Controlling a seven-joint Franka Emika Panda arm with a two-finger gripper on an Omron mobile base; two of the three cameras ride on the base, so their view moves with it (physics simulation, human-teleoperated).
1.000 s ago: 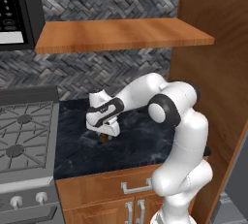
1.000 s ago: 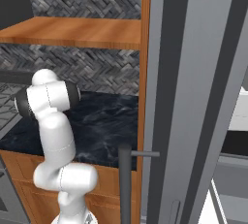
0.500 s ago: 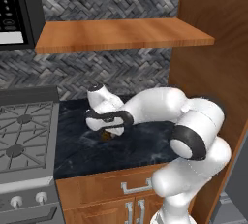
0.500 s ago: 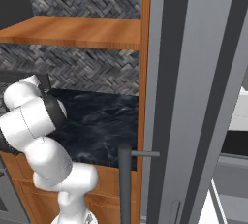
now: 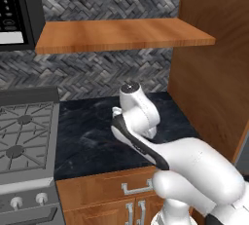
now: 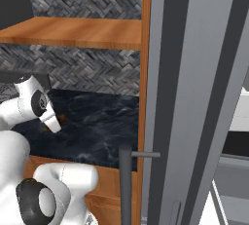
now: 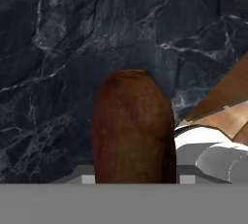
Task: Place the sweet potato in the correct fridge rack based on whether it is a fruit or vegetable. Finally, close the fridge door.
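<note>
Left of the fridge door (image 6: 194, 97), the sweet potato (image 7: 133, 128) sits in front of the hand's camera above the dark surface (image 5: 92, 136). The hand's fingers show on both sides of it, and it is clamped between them. A loose grip could drop it; swinging right risks clipping the door edge.

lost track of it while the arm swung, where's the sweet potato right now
In the hand view the sweet potato fills the lower centre, right at the gripper, with the dark marble counter behind it. The right base view shows an orange-brown bit at the hand.
</note>
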